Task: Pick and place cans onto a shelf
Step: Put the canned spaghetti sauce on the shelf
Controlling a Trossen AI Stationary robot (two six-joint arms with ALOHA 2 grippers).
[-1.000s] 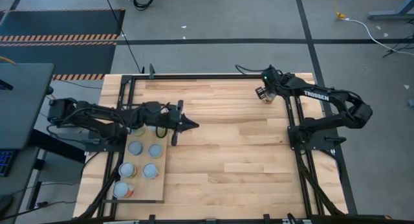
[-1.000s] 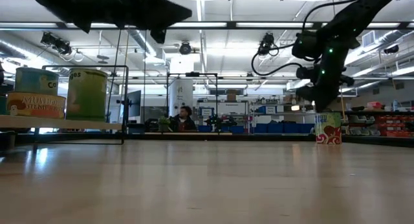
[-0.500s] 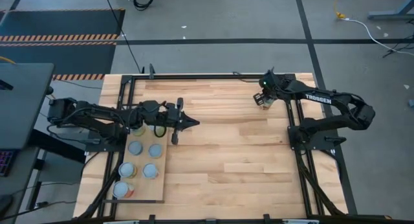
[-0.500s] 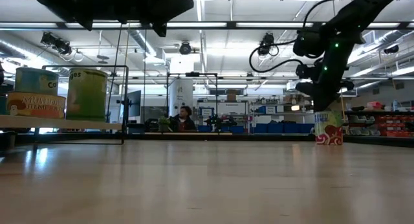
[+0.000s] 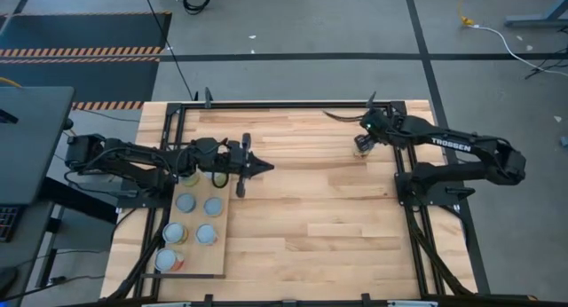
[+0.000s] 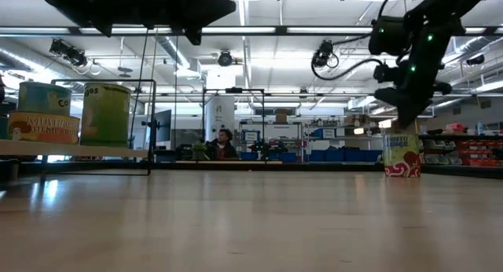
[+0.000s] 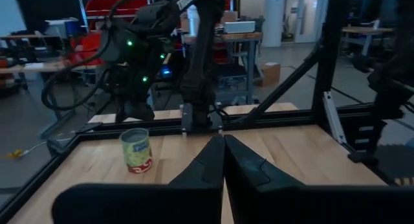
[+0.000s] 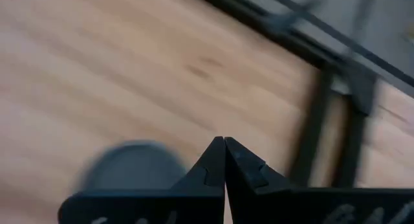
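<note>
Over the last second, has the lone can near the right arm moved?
Yes. In the low view, the can has slid rightward against the background shelving, with the right gripper just above it.

The planked wooden bench point(image 5: 302, 200) carries a thin black frame point(image 5: 293, 104) around its edges. The pale shelf point(image 5: 197, 245) stands raised a little above it, beneath and behind the left arm's closed fingers point(image 5: 258, 168), with grey-topped cans point(image 5: 196, 218) standing on it. One lone can point(image 5: 362, 144) stands directly on the bench, just below the right arm's closed fingers point(image 8: 223, 160), well apart from the shelf.
</note>
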